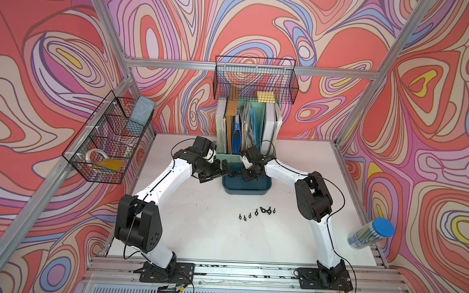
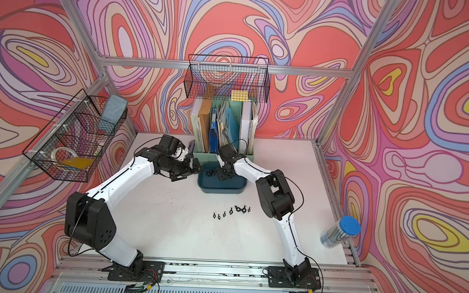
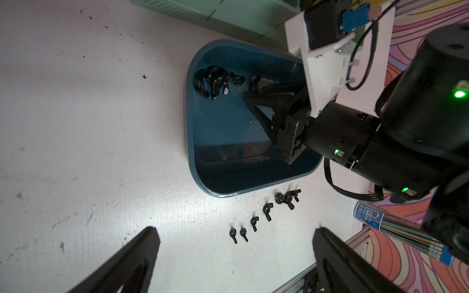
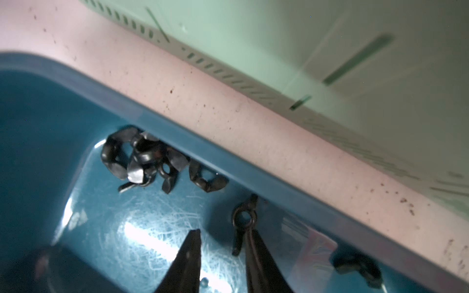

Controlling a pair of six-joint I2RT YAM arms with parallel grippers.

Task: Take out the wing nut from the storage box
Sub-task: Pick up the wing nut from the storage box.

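Reaching down into the storage box (image 1: pixel 246 192), the right gripper (image 4: pixel 220 234) has its two dark fingers set narrow, with a clear gap between the tips. One wing nut (image 4: pixel 243 219) lies on the scratched teal floor right at the tip of one finger, touching it or very nearly. The opposite finger stands apart from the nut, so nothing is clamped. That nut sits close under the box wall that faces the mint-green file holder (image 4: pixel 253 30). Further along the same wall a heap of wing nuts (image 4: pixel 142 159) is tangled together, with a single one (image 4: pixel 206 177) just beside it. A blurred dark piece (image 4: pixel 357 266) lies in the corner, too soft to name.

From where I stand the box rests on the white table (image 1: pixel 195 233), just in front of the file holder, between the two wrists. The left gripper (image 3: pixel 235 230) hangs over the bare table beside the box, fingers spread wide and holding nothing. Nearer the arm bases, a loose row of wing nuts (image 1: pixel 257 211) lies on the tabletop, well apart from the box
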